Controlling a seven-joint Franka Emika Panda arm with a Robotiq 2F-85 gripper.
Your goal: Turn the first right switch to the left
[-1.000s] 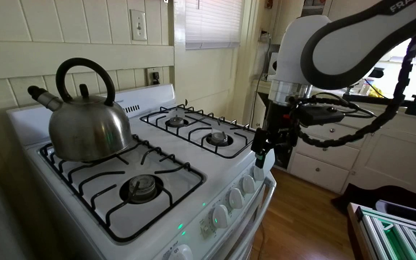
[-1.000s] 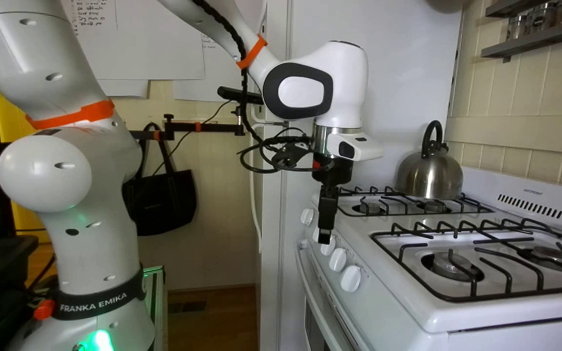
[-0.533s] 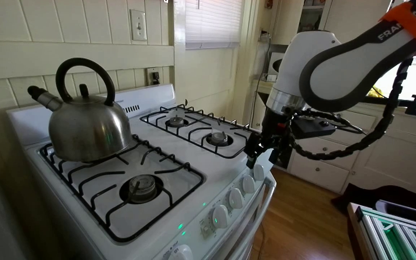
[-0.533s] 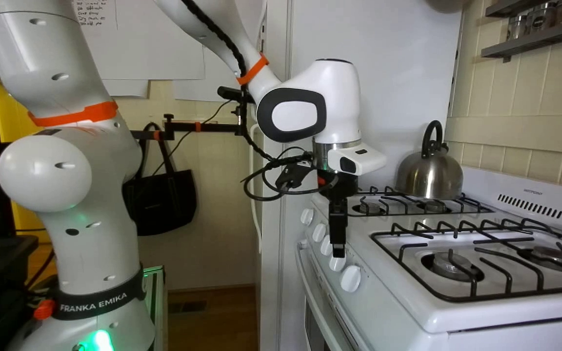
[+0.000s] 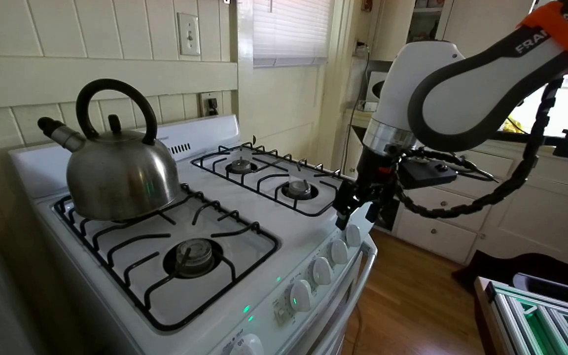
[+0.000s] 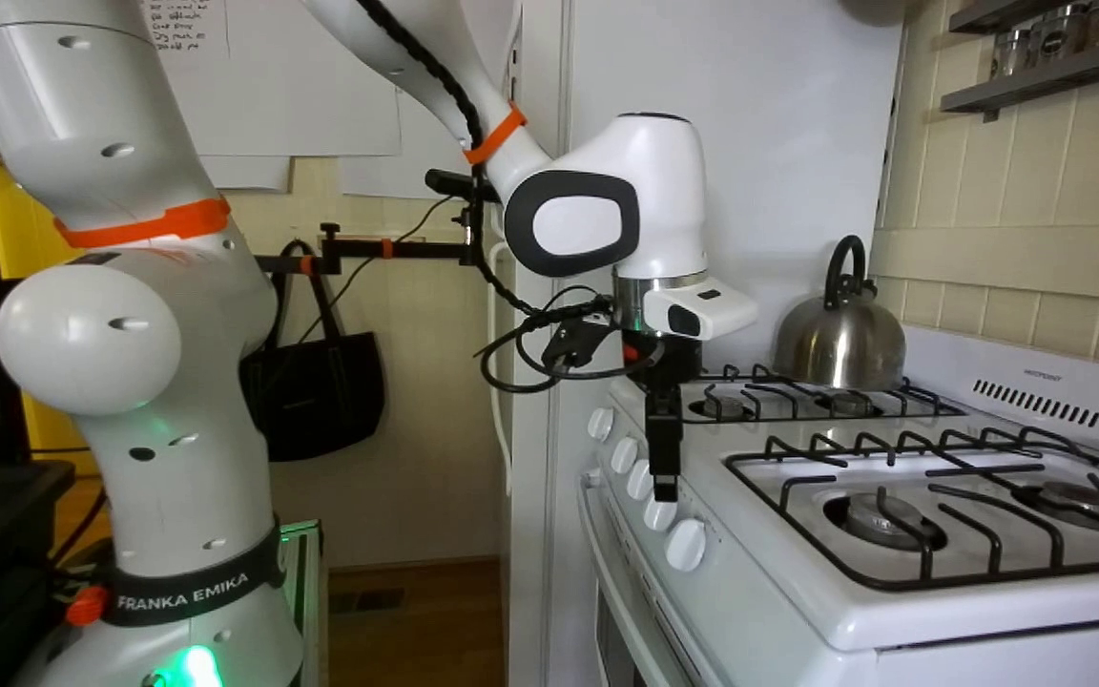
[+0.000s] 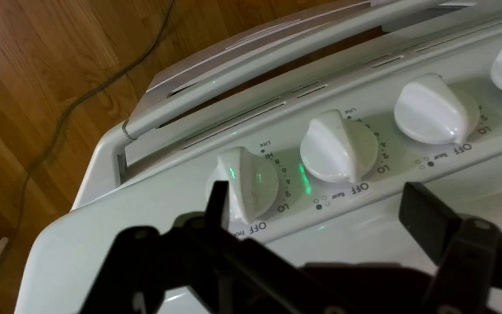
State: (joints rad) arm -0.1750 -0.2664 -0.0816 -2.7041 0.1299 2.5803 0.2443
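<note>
Gripper [image 7: 316, 196]: jaws wide apart, fingers [image 7: 429, 220] angled down at the control panel [image 7: 172, 189] of the gas stove [image 5: 244, 204]. Right-end white knob [image 7: 251, 183] sits just past the tips, its outer side behind one finger in the wrist view, most of it toward the gap; ridge ends by the OFF mark [image 7: 257, 228]. Contact: can't tell from here. Next knob [image 7: 340, 146] along faces the gap. Edges: the stove's right front corner [image 7: 55, 240] is near; oven door handle [image 7: 233, 81] runs along in front, wood floor [image 7: 37, 65] beyond it. Right-hand grate [image 6: 902, 585] lies behind the panel. Steel kettle [image 5: 121, 177], lid on, stands on the left-hand grate [image 5: 163, 326], well apart from the gripper; inside hidden. Glass jars [image 6: 1063, 38] on the wall shelf [image 6: 1055, 74], contents too small to tell.
</note>
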